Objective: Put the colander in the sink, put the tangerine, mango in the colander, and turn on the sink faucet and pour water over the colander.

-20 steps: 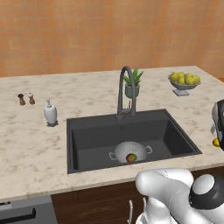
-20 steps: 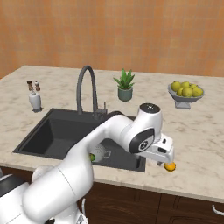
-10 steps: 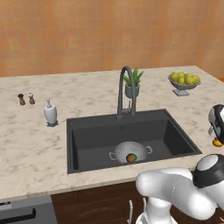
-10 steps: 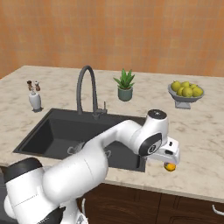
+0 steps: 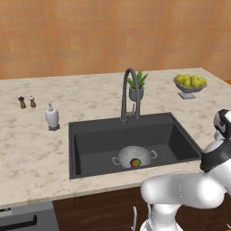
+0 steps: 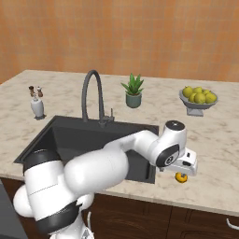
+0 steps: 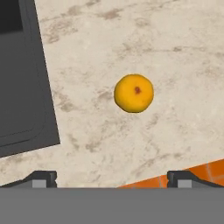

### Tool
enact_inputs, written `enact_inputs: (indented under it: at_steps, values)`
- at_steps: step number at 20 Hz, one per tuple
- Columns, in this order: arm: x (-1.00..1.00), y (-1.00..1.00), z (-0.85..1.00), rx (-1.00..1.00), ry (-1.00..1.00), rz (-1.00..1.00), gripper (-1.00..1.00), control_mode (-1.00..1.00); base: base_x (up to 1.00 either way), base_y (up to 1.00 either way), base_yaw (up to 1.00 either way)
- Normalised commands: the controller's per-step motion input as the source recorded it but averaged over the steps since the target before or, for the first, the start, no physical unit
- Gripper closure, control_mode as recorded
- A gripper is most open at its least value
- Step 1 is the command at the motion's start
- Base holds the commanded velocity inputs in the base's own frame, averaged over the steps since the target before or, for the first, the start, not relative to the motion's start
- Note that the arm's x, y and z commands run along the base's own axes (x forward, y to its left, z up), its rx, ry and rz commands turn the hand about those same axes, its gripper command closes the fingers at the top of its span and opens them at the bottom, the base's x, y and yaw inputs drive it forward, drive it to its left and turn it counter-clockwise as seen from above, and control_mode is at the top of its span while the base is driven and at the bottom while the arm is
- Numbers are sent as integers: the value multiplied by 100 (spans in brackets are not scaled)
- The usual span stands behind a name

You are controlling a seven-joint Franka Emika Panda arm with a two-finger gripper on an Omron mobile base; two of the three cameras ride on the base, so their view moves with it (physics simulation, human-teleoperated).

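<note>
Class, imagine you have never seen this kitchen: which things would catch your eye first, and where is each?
The big white robot arm bends across the front of the counter, its open gripper hanging above a tangerine on the marble right of the sink. In the dark sink sits a colander holding a mango, under the tall faucet.

arm stretched far right and low, tool pointing down (jaws wide apart)

Right base view: tangerine mostly hidden under the hand, only its lower part showing. Colander in the left base view: holes visible as small dots; the mango inside is partly hidden (rim blocks it). Hand view: sink cut off at the left and top edges.
</note>
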Motion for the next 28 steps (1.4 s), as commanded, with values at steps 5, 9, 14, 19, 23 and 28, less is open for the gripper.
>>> enact_inputs:
  at_steps: [5, 9, 14, 19, 23, 28]
  values:
    - [22, -9, -31, 0, 0, 0, -100, -100, 0, 0, 0]
    - [18, -17, -32, 0, 0, 0, -100, -100, 0, 0, 0]
    - [18, -14, -29, 0, 0, 0, -100, -100, 0, 0, 0]
    - [16, -24, -28, 0, 0, 0, -100, -100, 0, 0, 0]
    - [17, -24, -21, 0, 0, 0, -100, -100, 0, 0, 0]
    - [24, -17, -13, 0, 0, 0, -100, -100, 0, 0, 0]
